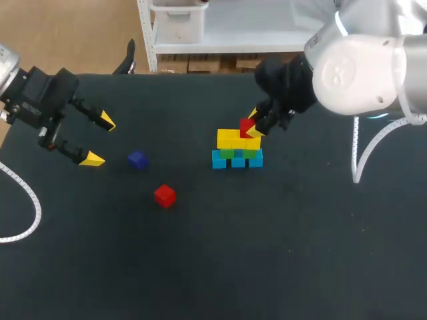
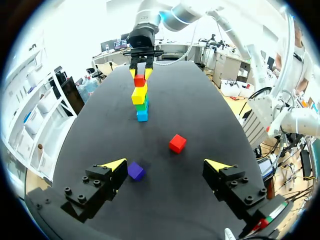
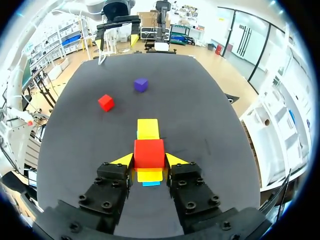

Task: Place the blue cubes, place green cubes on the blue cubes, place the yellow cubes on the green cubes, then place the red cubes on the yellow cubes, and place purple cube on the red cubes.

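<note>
- Placement of the red layer, by the look of things: grips a red cube (image 3: 148,150) in the right claw (image 3: 149,161), with its fingers pressed against two opposite faces.
- Holds that cube at the top of the stack, on or just over the yellow cubes (image 1: 230,139); cannot tell whether touching yet.
- Shows beneath them the green cubes (image 1: 228,153) and, at the base, the blue cubes (image 1: 220,160), resting on the dark tabletop (image 1: 267,253).
- Calls next, probably, for a level set-down, then a clean spread of the fingers and a straight lift away, without nudging the yellow row.
- Leaves a second red cube (image 1: 164,195) loose, well apart from the stack, and the purple cube (image 1: 137,160) near it, just ahead of the left claw (image 1: 99,140), spread wide and empty.
- Offers open tabletop on every side of the stack, more toward the near edge than the far one, so little risk of crowding either arm.
</note>
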You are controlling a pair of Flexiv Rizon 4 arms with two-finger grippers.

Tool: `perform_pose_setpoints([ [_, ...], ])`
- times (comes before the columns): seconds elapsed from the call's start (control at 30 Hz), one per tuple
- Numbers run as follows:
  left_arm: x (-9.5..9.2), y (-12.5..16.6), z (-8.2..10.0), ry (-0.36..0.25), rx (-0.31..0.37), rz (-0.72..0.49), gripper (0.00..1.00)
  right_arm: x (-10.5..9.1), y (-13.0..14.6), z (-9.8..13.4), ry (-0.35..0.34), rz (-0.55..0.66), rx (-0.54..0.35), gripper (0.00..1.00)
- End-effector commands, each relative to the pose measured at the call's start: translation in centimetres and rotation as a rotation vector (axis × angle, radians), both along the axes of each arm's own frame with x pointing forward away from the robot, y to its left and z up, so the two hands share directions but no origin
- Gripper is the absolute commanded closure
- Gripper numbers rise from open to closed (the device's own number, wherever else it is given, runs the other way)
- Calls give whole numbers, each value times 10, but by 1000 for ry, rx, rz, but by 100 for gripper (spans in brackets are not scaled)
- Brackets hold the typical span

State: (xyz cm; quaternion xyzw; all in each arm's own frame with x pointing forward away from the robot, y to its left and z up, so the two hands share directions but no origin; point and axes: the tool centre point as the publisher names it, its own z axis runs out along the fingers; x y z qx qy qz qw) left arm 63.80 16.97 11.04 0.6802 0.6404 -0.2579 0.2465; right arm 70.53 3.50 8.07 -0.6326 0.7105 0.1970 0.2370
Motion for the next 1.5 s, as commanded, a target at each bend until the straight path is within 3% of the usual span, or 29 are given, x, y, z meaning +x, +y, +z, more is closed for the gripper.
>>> perform_pose_setpoints([
  [0.03, 1, 1, -1, -2, -3, -3, 0, 2, 1, -1, 4, 1, -2, 100],
  [0.37, 1, 1, -1, -2, -3, -3, 0, 2, 1, -2, 8, 1, -4, 99],
  [0.63, 1, 1, -1, -2, -3, -3, 0, 3, 1, -3, 8, -1, -7, 88],
  [0.73, 1, 1, -1, -2, -3, -3, 0, 3, 1, -3, 6, 0, -10, 93],
  [1.2, 1, 1, -1, -2, -3, -3, 0, 2, 1, -3, -1, -2, -13, 83],
  [1.33, 1, 1, -1, -2, -3, -3, 0, 2, 0, -3, 0, 0, -14, 73],
  [1.5, 1, 1, -1, -2, -3, -3, 0, 2, 0, -3, 2, 1, -17, 53],
])
